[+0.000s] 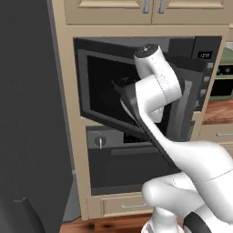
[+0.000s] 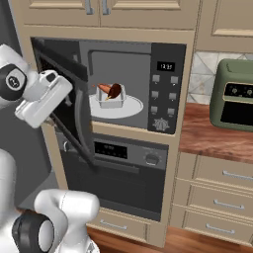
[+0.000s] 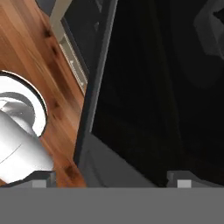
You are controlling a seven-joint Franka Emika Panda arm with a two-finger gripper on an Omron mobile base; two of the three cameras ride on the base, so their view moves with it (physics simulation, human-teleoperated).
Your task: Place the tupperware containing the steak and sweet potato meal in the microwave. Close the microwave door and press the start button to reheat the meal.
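A home kitchen, rendered, with built-in appliances.

Beige panelled cabinets (image 2: 143, 12) frame a tall column holding the microwave (image 2: 129, 86) above an oven (image 2: 118, 170) with a round knob and a small display. To the right, drawers (image 2: 222, 190) with metal bar pulls sit under a reddish wooden surface (image 2: 207, 136) that carries a green countertop appliance (image 2: 232, 94), backed by pale wall tiles (image 2: 205, 69). The floor (image 3: 26, 52) is warm wood planking.

The microwave door (image 2: 69, 106) had a matt dark grey frame around glossy dark glass. The cabinets (image 2: 143, 10) looked like smooth pale painted wood, the worktop (image 2: 207, 136) and floor (image 3: 30, 57) glossy reddish wood. The tupperware (image 2: 111, 101) looked translucent plastic.
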